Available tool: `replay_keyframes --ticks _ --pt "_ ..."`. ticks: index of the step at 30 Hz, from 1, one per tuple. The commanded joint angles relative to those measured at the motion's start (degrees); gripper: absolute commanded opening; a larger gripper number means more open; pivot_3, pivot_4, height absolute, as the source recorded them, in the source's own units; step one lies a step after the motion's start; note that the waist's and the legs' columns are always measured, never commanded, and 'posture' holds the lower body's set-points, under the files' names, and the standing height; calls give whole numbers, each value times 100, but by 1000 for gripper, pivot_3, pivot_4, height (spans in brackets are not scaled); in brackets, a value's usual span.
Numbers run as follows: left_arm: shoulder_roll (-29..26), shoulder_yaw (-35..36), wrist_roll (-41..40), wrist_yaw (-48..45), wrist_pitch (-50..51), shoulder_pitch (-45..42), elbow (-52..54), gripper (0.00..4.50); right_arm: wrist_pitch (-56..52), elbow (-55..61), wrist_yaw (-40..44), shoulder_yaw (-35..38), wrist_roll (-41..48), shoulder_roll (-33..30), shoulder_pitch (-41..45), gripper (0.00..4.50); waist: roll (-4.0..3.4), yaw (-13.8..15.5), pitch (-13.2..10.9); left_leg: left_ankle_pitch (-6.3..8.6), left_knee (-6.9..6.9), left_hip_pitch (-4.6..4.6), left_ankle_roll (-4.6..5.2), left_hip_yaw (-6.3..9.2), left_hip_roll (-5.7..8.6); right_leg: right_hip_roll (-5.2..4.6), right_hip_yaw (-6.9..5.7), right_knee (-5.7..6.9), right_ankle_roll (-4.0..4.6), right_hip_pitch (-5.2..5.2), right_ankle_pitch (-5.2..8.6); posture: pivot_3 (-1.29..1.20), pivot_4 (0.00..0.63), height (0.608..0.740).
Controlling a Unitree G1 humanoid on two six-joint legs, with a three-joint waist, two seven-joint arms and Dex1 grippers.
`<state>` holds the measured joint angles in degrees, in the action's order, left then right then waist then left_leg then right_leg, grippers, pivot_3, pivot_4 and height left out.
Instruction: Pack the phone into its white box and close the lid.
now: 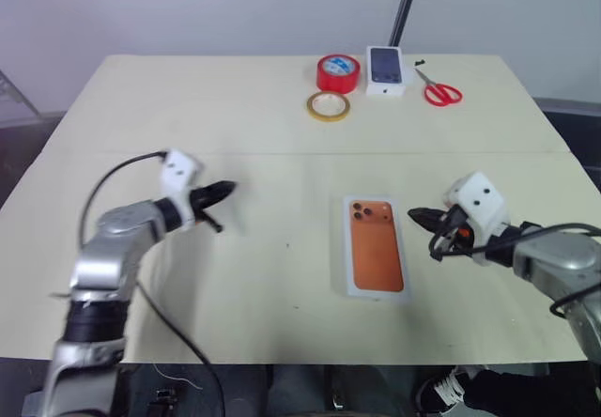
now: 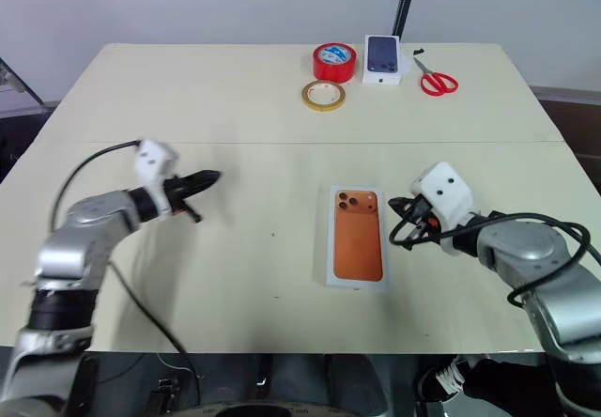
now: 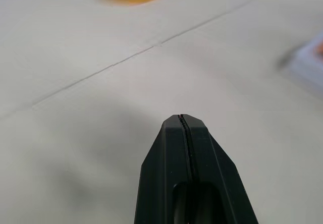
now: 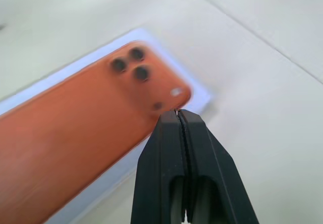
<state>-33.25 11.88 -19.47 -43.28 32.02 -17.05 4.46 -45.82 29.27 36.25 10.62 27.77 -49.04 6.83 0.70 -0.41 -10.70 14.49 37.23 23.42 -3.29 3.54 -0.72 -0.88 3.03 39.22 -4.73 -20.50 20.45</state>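
Where my head views take in the whole pale tabletop (image 1: 235,107), the wrist views give me only close patches of it. Overhead I see the lid (image 1: 377,246) lying flat near the front edge, right of centre, its glossy orange phone print facing up inside a thin white border; whether the box sits under it I cannot tell. The left gripper (image 1: 223,191) hovers toward the left edge, its smooth black fingers pressed together on nothing. The right gripper (image 1: 420,216) sits just beside the lid, also pinched shut and empty. At the back edge lie a red tape roll (image 1: 338,72), a flat yellow tape ring (image 1: 328,106), a small white box (image 1: 385,69) and red-handled scissors (image 1: 439,90).
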Motion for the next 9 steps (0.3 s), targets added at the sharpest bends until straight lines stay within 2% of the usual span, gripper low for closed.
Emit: replay_keyframes --ticks 1,9 --pt "-204 493 -136 63 -197 362 279 0 432 -409 219 108 37 186 161 35 1 15 0 0 0 0 0 0 3 -3 0 -1 0 2 0 0 150 740" --pt "-283 767 -288 253 -154 938 574 0 625 -697 258 8 76 555 311 35 1 -30 0 1 -2 0 0 -1 4 -9 0 0 0 1 0 0 150 740"
